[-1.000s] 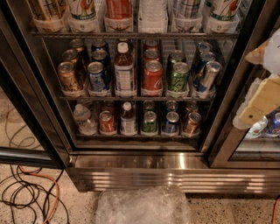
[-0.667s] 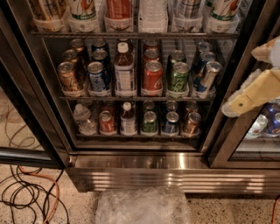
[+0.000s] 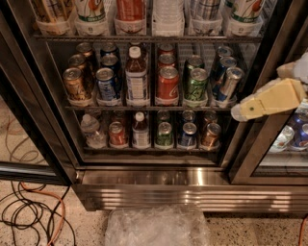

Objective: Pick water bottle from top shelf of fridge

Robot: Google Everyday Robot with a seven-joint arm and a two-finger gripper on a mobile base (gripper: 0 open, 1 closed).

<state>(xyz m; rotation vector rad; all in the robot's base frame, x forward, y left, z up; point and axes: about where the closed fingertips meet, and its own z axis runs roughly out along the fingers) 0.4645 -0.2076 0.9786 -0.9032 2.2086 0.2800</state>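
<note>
Water bottle (image 3: 168, 17) is standing in the middle of the top shelf (image 3: 144, 38) of the fridge (image 3: 192, 192). It is sitting in a translucent tray between a red-labelled bottle (image 3: 130, 12) on its left and a striped can (image 3: 206, 9) on its right. Only its ribbed lower body is showing, since the upper edge of the view is cutting off the cap.

The claw (image 3: 243, 110) is hanging at the right, in front of the dark door frame (image 3: 260, 139). It is sitting level with the middle rack of soda cans (image 3: 168, 84) and well below the top shelf. It is fully open; nothing is showing in its hold.

What is changing is the arm alone. A second ago the claw was sitting closer to the right edge and drooping more steeply. Now it is swinging leftward, lying flatter, and its tip is pointing toward the open compartment. Bottles and cans are sitting exactly where they were.

For the task, this is looking like the very start of the reach: the claw is closing in sideways but is gaining almost no height. By my reading, the move is still calling for a clear climb up and to the left before the water bottle is coming within grasp. Its neighbours are crowding it on both sides, so the final approach is probably needing care.
</note>
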